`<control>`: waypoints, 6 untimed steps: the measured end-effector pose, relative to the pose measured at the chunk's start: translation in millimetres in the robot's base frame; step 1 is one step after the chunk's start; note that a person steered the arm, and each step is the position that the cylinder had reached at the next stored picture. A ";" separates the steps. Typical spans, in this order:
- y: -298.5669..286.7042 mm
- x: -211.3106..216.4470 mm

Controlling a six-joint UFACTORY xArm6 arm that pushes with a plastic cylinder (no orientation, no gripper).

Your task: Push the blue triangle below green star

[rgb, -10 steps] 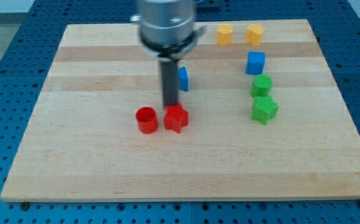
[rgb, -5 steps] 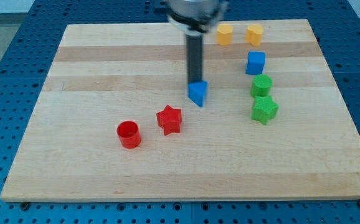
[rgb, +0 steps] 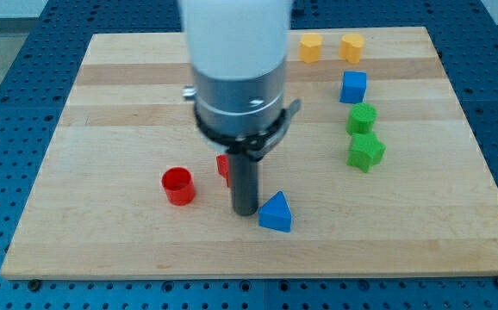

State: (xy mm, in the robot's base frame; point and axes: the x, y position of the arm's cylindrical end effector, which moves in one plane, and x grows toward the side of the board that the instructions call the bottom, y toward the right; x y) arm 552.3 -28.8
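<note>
The blue triangle [rgb: 276, 213] lies on the wooden board [rgb: 102, 120] near the view's bottom centre. My tip [rgb: 245, 210] stands just to its left, touching or almost touching it. The green star [rgb: 365, 151] sits at the view's right, above and to the right of the triangle. The arm's grey body hides the board behind the rod.
A green block [rgb: 362, 118] sits just above the star, and a blue cube [rgb: 353, 87] above that. Two yellow blocks [rgb: 310, 47] [rgb: 351, 46] lie at the top. A red cylinder [rgb: 177, 186] is left of my tip. A red star [rgb: 223, 167] is mostly hidden behind the rod.
The blue triangle has moved down the board, from the centre to near the bottom. My tip has moved down and slightly left, from above the triangle to its left side.
</note>
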 end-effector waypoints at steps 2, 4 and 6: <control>112.6 27.5; 79.4 34.0; 16.6 4.6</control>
State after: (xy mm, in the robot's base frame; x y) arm 556.9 -12.2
